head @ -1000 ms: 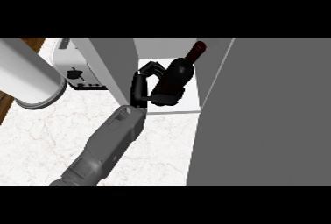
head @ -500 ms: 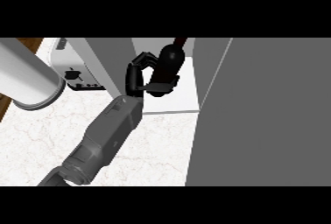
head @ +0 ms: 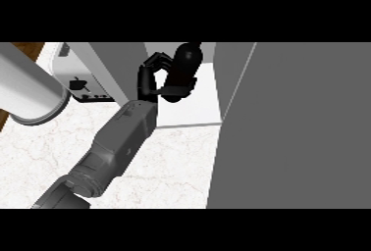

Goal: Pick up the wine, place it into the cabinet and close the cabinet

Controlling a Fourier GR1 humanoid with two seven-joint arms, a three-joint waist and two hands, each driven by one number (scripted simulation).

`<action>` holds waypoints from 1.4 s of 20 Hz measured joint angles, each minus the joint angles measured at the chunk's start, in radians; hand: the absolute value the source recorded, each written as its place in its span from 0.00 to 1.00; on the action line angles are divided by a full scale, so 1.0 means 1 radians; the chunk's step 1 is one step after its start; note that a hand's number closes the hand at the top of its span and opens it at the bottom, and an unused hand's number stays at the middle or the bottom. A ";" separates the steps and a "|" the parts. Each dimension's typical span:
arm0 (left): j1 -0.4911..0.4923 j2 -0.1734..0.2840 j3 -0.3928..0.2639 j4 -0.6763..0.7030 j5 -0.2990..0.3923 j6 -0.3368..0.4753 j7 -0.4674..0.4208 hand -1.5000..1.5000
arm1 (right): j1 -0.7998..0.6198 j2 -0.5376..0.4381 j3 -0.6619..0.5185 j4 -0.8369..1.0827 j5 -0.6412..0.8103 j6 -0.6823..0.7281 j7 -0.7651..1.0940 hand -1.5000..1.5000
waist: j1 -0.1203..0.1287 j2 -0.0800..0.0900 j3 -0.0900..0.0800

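We are seeing the cabinet door (head: pixel 297 127) as the largest thing here, a broad grey panel standing open to the right of our fingers and filling the right side of the head view. Below and to the left of the fingers the marbled table (head: pixel 167 166) is spreading out, and above it the cabinet's pale shelf (head: pixel 199 100) is lying directly under and just right of the fingers. Far left of the fingers a big grey cylinder is standing on the table. Between that and the fingers a toaster (head: pixel 83 86) is sitting on the table.

We are reaching with the left forearm (head: pixel 112 147) up into the cabinet opening, and the left hand (head: pixel 156 81) is curling its fingers (head: pixel 148 66) round the wine (head: pixel 185 68), clamped on the bottle's body. The wine is sitting within the fingers, over the shelf, inside the cabinet's mouth.

We judge that we are in the placing step: the pick-up is done and the door is not yet closed. The next move, as we read it, calls for setting the bottle on the shelf, opening the fingers, drawing the arm clear, then swinging the door.

The bottle's long axis is running nearly up and down the view, tilted slightly. The upper end is the neck.
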 measured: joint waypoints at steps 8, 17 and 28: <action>-0.067 0.012 -0.001 0.098 -0.036 0.066 0.029 1.00 | -0.010 0.012 0.019 0.008 0.001 0.003 -0.011 0.00 | -0.014 0.008 0.000; -0.078 0.020 0.003 0.154 -0.049 0.098 0.061 1.00 | -0.021 0.015 0.027 0.010 -0.002 0.010 -0.016 0.00 | -0.034 0.015 0.000; -0.006 -0.006 0.104 0.110 0.045 -0.061 0.050 1.00 | -0.054 0.030 0.026 0.020 -0.011 0.006 -0.016 0.00 | -0.044 0.020 -0.002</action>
